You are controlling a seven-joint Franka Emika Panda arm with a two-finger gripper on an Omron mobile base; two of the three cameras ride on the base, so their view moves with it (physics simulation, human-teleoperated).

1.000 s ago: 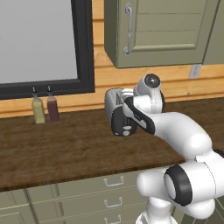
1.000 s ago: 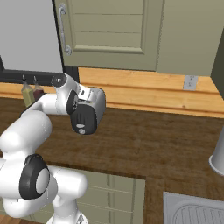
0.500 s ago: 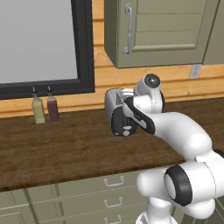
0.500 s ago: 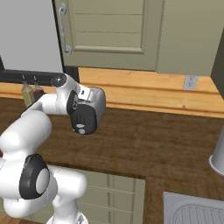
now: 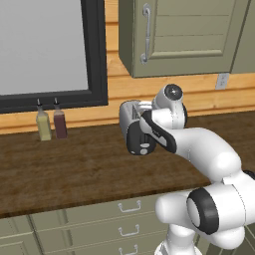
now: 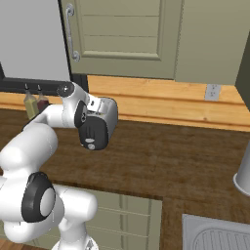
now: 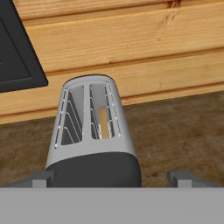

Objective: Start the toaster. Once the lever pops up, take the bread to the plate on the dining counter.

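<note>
Open hand (image 7: 112,178) above the toaster (image 7: 93,131), fingertips wide apart, probably bread (image 7: 103,123) in its right slot

White glossy arm (image 5: 199,144), rounded segs, dark joint rings, blk wrist band

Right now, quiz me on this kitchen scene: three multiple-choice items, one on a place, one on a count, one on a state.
1. Where is the bread?
A. in one toaster slot
B. on the worktop
C. in the gripper

2. How many bottles stand under the window?
A. one
B. two
C. four

3. How are the gripper's jaws?
A. shut on bread
B. shut on nothing
C. open

Answers: 1 A, a tan slice sits in the right slot of the toaster in the hand view. 2 B, a yellowish bottle and a dark red bottle. 3 C, the gripper has its tips wide apart either side of the toaster.
</note>
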